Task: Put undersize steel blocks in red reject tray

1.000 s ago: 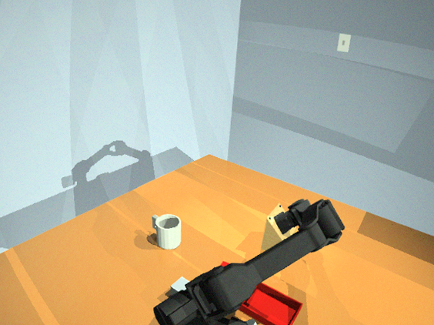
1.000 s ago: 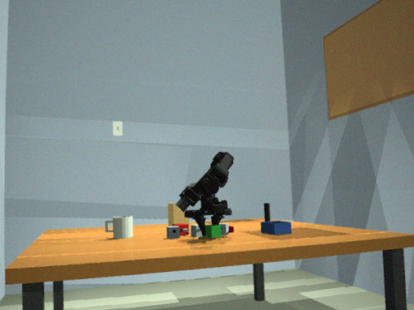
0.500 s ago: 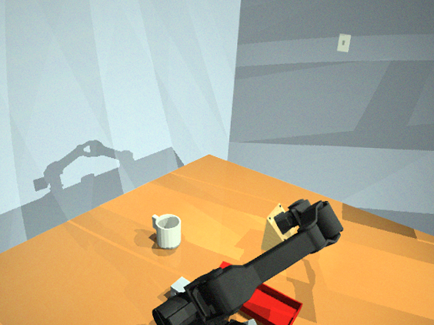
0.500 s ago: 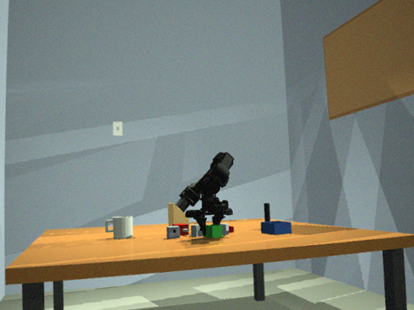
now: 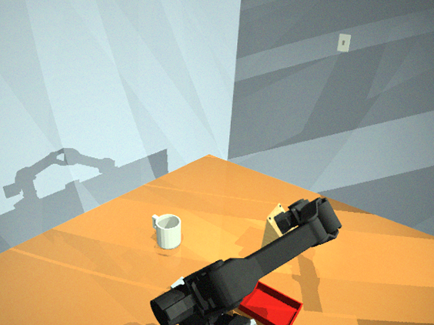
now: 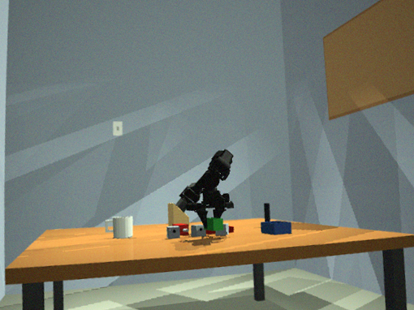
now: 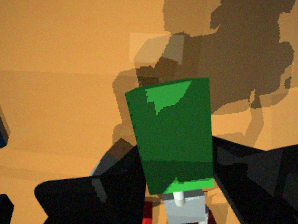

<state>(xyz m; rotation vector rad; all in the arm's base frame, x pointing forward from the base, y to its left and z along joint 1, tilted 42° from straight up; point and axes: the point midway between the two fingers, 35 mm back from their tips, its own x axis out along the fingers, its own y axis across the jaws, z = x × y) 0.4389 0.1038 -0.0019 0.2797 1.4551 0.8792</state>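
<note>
While steel blocks [image 6: 197, 230] [image 7: 186, 208] sit nearby, the green gauge [image 6: 215, 223] [image 7: 171, 135] is held clamped in the gripper [image 6: 214, 220] [image 7: 169, 139]

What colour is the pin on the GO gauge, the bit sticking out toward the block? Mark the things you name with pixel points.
White; it shows best in the wrist view, where the pin [image 7: 179, 198] meets the green body.
</note>
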